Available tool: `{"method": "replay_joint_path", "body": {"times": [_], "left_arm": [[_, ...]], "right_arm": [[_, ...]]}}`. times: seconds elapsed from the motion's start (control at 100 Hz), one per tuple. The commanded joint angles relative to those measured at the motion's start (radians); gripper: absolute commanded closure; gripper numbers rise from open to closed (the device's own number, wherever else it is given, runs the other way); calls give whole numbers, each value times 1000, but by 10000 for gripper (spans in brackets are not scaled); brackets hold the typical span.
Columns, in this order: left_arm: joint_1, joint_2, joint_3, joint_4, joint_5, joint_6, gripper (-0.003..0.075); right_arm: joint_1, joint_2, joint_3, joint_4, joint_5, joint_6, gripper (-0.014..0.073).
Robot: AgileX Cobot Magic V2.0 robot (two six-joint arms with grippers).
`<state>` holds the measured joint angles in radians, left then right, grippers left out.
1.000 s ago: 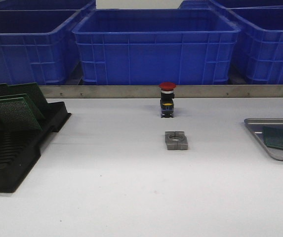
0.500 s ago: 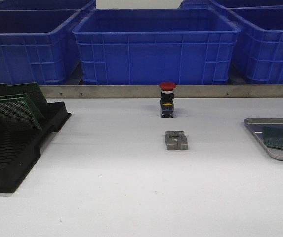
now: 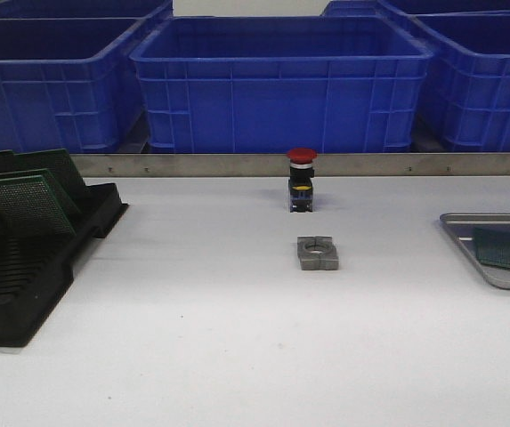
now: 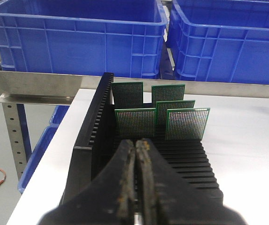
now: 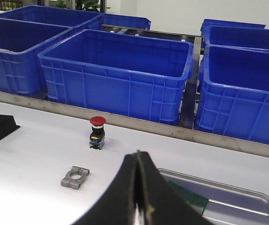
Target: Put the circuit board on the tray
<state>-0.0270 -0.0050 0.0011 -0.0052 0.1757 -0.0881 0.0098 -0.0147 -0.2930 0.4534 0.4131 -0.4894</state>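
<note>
Several green circuit boards [image 3: 28, 203] stand upright in the black slotted rack [image 3: 23, 294] at the table's left; they also show in the left wrist view [image 4: 135, 122]. One green circuit board [image 3: 508, 251] lies flat in the silver-grey tray [image 3: 468, 238] at the right edge; it also shows in the right wrist view [image 5: 190, 198] on the tray [image 5: 237, 192]. My left gripper [image 4: 136, 143] is shut and empty, just short of the rack [image 4: 89, 136]. My right gripper [image 5: 138, 153] is shut and empty, beside the tray. Neither gripper shows in the front view.
A red-capped push button [image 3: 301, 180] stands mid-table, with a grey metal clamp block [image 3: 317, 253] in front of it. Big blue plastic bins [image 3: 281, 84] line the back behind a metal rail [image 3: 237, 165].
The board in the tray has not shifted; nothing else has visibly changed.
</note>
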Motion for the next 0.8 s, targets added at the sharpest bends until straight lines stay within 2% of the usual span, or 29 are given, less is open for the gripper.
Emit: {"method": "replay_joint_path", "body": {"times": [0.0,0.4,0.54,0.62,0.73,0.79], "left_arm": [[3,-31,47,-9,-74,3,741],[3,-31,47,-9,-74,3,741],[3,-31,47,-9,-74,3,741],[3,-31,47,-9,-74,3,741],[3,-31,47,-9,-74,3,741],[3,-31,47,-9,-74,3,741]], "right_arm": [[-4,-15,-24,16,-80,-6,654],[-4,-15,-24,17,-145,1,654],[-4,-15,19,-30,-237,22,654],[-4,-15,68,-133,-308,167,654],[-4,-15,137,-369,-375,415,654],[-4,-15,176,-442,-400,489,654]]}}
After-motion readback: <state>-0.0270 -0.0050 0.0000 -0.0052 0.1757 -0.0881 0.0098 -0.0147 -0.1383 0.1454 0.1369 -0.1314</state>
